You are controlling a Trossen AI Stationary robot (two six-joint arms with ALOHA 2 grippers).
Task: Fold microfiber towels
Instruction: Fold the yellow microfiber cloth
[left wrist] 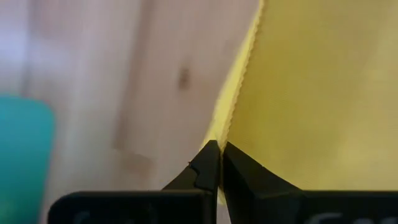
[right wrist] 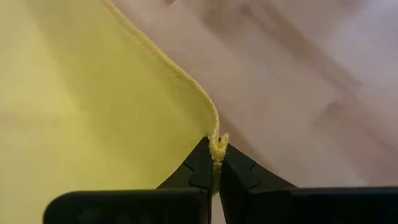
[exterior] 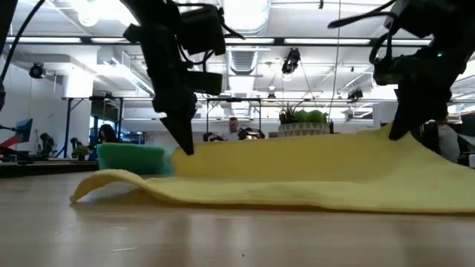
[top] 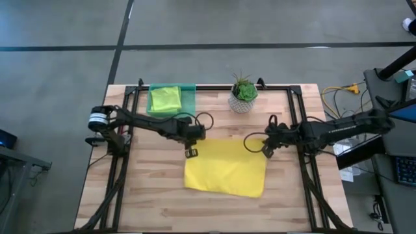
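Yellow towel [top: 227,168]: spread flat mid-table, its two far corners lifted.
Left gripper [top: 191,151]: pinched tight on the far left corner.
Right gripper [top: 266,151]: clamped on the far right corner.
Lime green towel [top: 164,99]: folded in the green tray [top: 190,97], far left.
Potted plant [top: 244,93]: far edge, centre.

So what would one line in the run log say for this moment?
left claw: shut on yellow towel corner | right claw: shut on other far corner | far edge lifted | near edge on table
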